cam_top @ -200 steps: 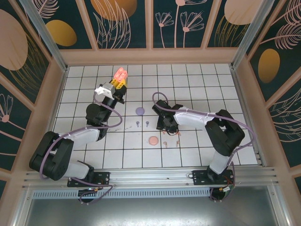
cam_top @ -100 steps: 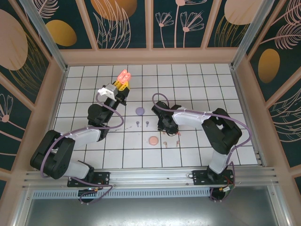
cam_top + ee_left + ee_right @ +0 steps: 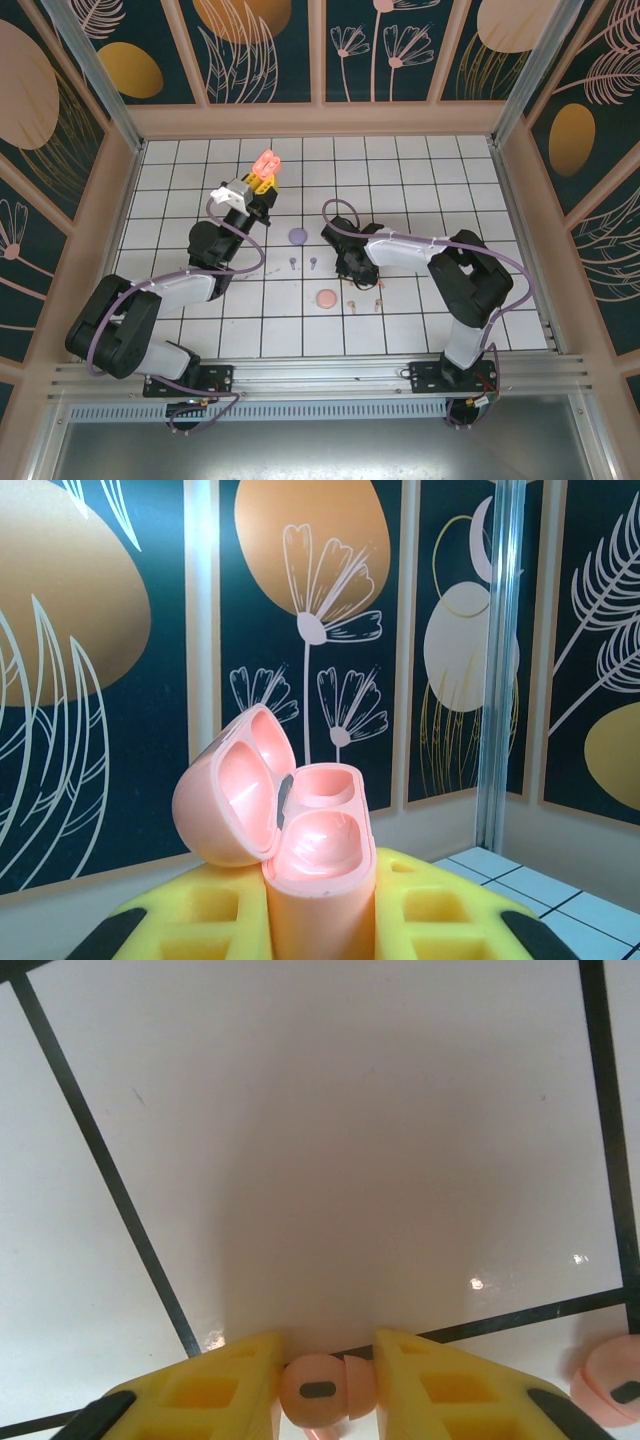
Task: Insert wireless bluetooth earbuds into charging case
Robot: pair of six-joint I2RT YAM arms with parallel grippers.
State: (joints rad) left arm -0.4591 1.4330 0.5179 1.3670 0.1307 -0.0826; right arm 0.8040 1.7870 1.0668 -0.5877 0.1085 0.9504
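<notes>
While the right gripper [image 3: 328, 1348] brackets a salmon-pink earbud [image 3: 320, 1390] on the white tile [image 3: 350, 1160] with narrow jaws, I cannot tell if they pinch it. A glancing hold could flick it away. Well left of that earbud, the left gripper [image 3: 257, 180] clamps the open charging case [image 3: 267, 160] aloft.

Pink earbud [image 3: 318, 1390] between hand's [image 3: 328, 1340] yellow fingers [image 3: 205, 1392]; second earbud [image 3: 612, 1380] at right edge.

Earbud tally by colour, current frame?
Purple buds: 2
Pink buds: 4
Total: 6
</notes>
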